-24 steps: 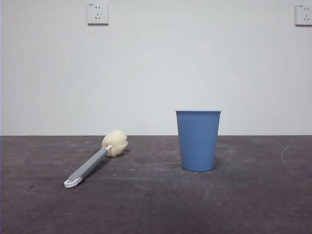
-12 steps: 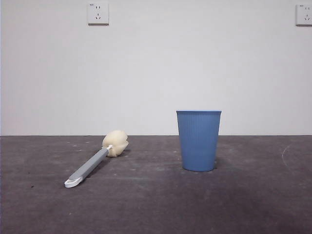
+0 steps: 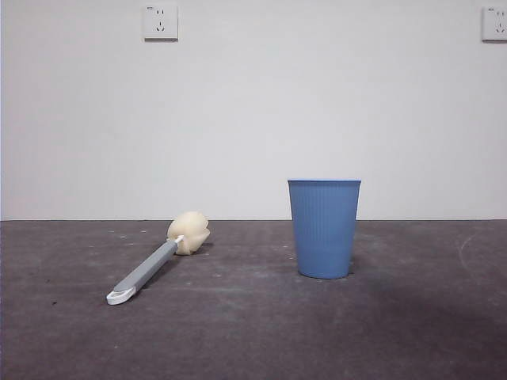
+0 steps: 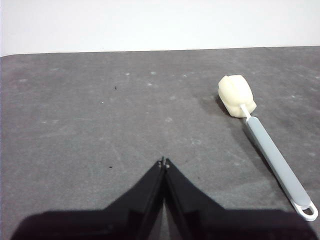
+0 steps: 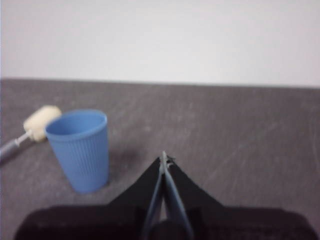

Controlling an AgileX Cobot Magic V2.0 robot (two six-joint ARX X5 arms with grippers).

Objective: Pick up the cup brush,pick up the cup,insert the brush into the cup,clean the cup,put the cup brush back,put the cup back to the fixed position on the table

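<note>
Dark grey desk (image 3: 253, 332), white wall behind; cup brush (image 4: 260, 135) lying flat, apart from left gripper (image 4: 164, 162), jaws together, empty; cup (image 5: 80, 150) upright beside right gripper (image 5: 164, 159), untouched, jaws together; brush and cup well apart

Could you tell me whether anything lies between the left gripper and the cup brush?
Nothing visible does. In the left wrist view, only bare table separates the shut left gripper from the cup brush. The cup stands apart, off to the brush's side.
</note>
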